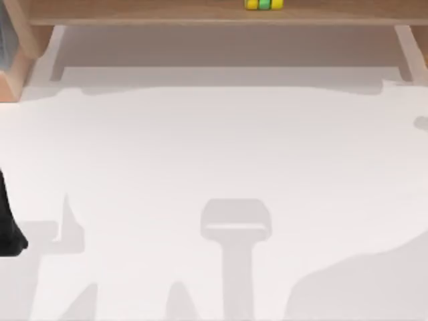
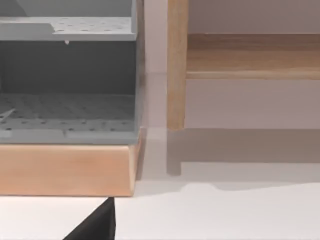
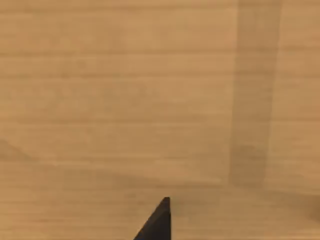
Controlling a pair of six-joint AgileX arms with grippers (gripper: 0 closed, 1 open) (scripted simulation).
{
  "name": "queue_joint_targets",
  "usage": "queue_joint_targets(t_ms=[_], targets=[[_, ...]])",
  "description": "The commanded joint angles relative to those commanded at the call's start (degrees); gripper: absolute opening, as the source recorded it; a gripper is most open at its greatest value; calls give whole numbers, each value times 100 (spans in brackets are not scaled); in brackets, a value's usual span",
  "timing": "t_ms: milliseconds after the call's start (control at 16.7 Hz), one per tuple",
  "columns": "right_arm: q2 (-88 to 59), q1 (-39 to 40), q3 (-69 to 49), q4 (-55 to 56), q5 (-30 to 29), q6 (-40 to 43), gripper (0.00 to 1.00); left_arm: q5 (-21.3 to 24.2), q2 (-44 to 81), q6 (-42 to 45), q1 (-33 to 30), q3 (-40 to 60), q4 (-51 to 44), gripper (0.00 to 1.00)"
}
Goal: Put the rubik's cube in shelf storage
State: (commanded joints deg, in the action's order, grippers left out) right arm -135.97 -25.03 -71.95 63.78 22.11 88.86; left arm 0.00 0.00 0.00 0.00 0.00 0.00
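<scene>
We are seeing one small rubik's cube (image 1: 263,4) with yellow and green tiles sitting on the long board of the one wide light-brown wooden shelf storage (image 1: 134,12), at the far edge of the white bench (image 1: 214,167). Our left arm (image 1: 8,227) is showing as a dark shape at the bench's left edge, facing one grey perforated rack (image 2: 67,75) on a wooden base. We cannot tell how either arm's fingers are standing. No writing is readable.

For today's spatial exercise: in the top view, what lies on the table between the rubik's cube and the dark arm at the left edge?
Nothing solid: between the rubik's cube on the shelf storage and the left arm, the top view shows bare white table with shadows.
</scene>
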Motion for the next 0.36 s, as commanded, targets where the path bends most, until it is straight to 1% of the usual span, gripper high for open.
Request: queue_joint_targets(t_ms=[60, 360], targets=[[0, 0, 0, 0, 0, 0, 100, 0, 0, 0, 0, 0, 0, 100], [0, 0, 0, 0, 0, 0, 100, 0, 0, 0, 0, 0, 0, 100]])
